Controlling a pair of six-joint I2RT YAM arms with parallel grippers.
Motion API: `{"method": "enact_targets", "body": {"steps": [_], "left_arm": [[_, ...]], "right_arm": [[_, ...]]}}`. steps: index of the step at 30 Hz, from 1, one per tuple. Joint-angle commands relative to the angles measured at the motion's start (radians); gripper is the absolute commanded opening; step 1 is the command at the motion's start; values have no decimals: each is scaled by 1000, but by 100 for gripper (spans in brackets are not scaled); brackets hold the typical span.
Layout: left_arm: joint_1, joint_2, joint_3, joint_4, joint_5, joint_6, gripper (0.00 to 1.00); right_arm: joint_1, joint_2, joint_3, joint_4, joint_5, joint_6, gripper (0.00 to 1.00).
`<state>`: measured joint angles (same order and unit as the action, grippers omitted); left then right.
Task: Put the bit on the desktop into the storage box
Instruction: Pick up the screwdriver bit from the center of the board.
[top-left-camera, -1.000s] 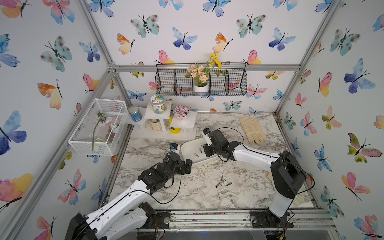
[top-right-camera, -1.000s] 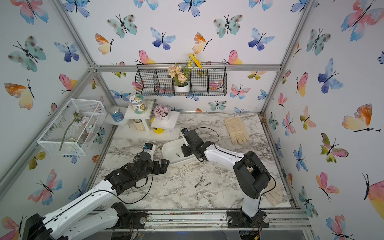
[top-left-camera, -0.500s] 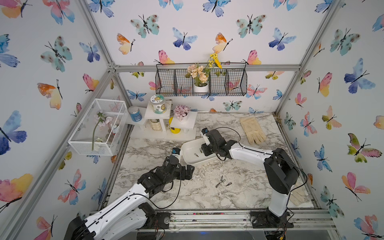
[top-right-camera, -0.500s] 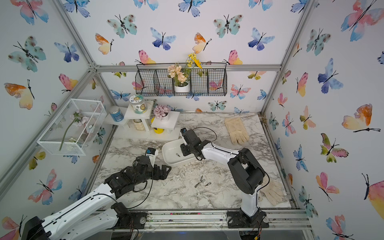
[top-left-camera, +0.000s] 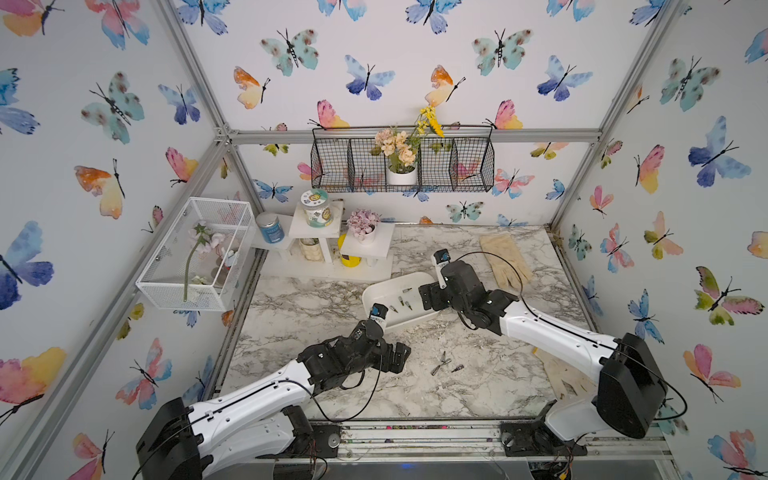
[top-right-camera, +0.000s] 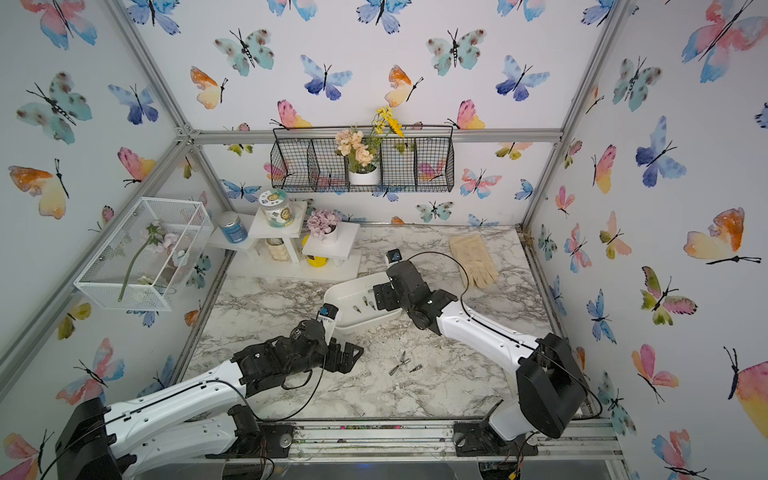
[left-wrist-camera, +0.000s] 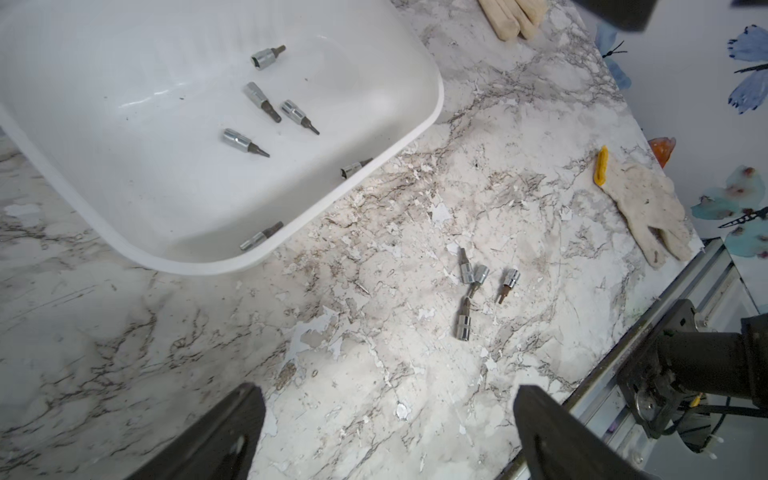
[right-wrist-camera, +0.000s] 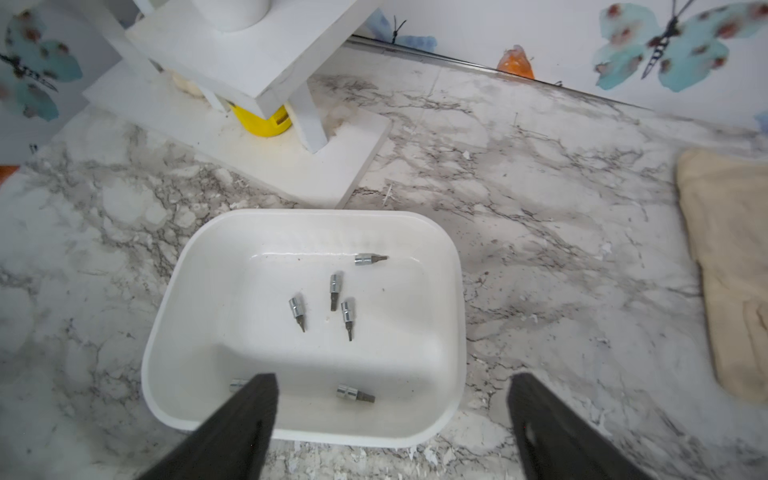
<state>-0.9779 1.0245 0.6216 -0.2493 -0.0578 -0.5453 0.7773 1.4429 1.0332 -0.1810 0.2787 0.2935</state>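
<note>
The marbled table (top-left-camera: 415, 395) takes up the whole floor of the booth, and its surface is flaked and scuffed toward the near rail. Two white-and-black arms reach in from that rail, the left arm (top-left-camera: 249, 399) and the right arm (top-left-camera: 548, 332).

The storage box (top-left-camera: 384, 291) sits on the table about halfway back. It is set at an angle, just in front of the base of the white stand (right-wrist-camera: 291, 166).

A cream glove (top-left-camera: 505, 259) lies flat near the far right corner. A dirtier glove (left-wrist-camera: 648, 208) with a yellow cuff lies by the foot of the right arm.

The right hand (right-wrist-camera: 390, 380) hangs over the end of the box nearest its arm. Its fingers are spread wide with nothing between them. The left hand (left-wrist-camera: 384, 392) is low over bare table just in front of the box, also spread wide and holding nothing.

Inside the box lie six bits (right-wrist-camera: 335, 284). Four are loosely grouped in the middle of the floor and two lie against the wall nearer the arms. One of those two is partly hidden behind a finger in the right wrist view.

Out on the table, near the left hand and well clear of the box, lie four bits (left-wrist-camera: 463, 320). Three are bunched close together and the fourth lies just beside them.
</note>
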Motion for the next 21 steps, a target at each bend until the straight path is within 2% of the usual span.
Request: {"method": "enact_targets", "body": {"steps": [1,11,15,21], "left_arm": [[-48,52,30,35,-61,-31,99],[-189,254,137,53,-138,-64,100],[-206,329,173,44,-142,-74,98],[-223,419,221,33,-126,-61,95]], "right_arm": [[-12,-70,-59,-28,151,29,99],[-16,-276,-171,-82,326,130,99],[-16,-376,-226,-98,420,195,98],[-16,-477,-291,-91,448,204,99]]}}
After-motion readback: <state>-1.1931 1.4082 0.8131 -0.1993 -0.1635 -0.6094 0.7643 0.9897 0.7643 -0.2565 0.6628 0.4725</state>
